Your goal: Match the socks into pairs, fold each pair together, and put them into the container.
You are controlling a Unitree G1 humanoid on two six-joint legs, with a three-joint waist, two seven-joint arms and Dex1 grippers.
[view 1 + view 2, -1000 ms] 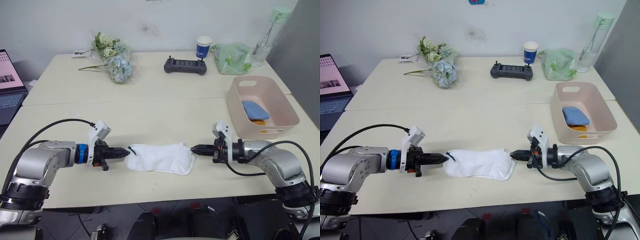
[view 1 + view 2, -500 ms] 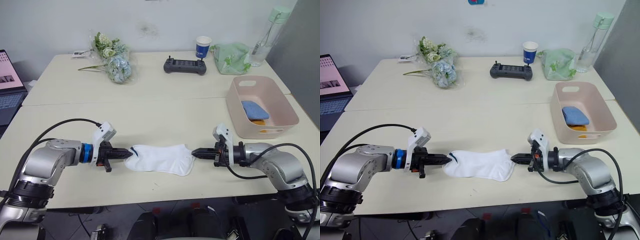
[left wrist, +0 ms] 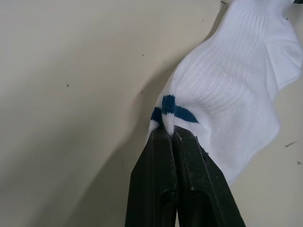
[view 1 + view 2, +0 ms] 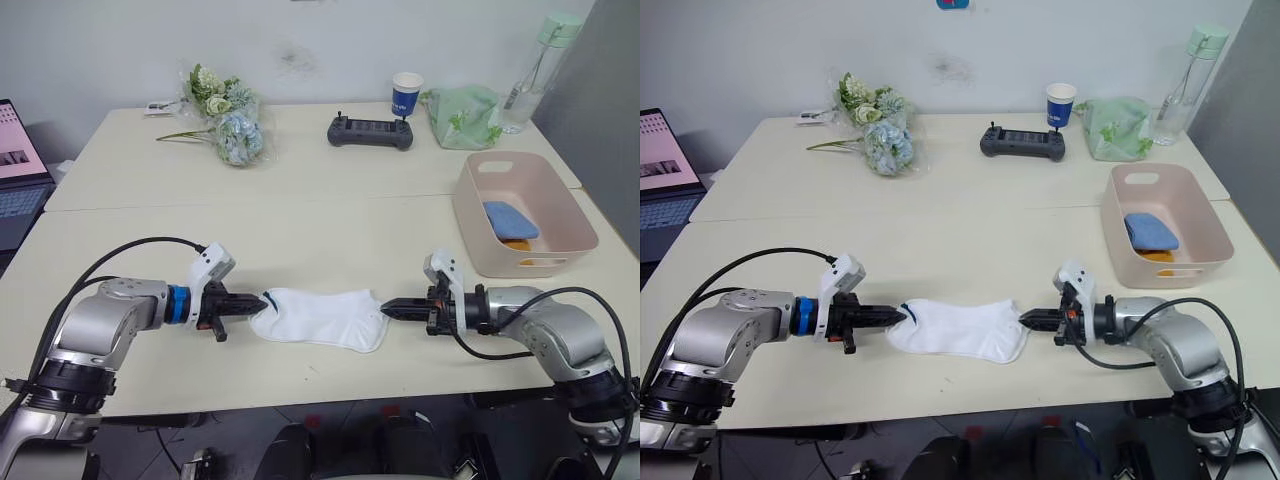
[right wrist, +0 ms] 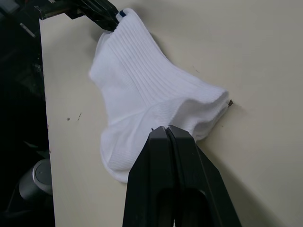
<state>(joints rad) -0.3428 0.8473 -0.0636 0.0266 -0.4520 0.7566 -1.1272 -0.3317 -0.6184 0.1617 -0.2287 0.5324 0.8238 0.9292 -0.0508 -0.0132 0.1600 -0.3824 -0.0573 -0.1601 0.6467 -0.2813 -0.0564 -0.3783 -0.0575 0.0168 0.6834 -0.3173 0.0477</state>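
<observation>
white sock (image 4: 322,316) laid flat on tabletop (image 4: 300,240) | one end pinched by closed left hand (image 4: 258,301) | other end pinched by closed right hand (image 4: 388,309)

Both silver-grey arms reach inward low over the table from opposite sides, forearms level and pointing at each other. The left gripper (image 4: 252,301), two black fingers on a blue-ringed wrist, is pinched tight on the blue-marked end of the white ribbed sock (image 4: 322,316). The right gripper (image 4: 392,309) has its black fingers pressed together, clamping the sock's opposite end at the tips.
</observation>
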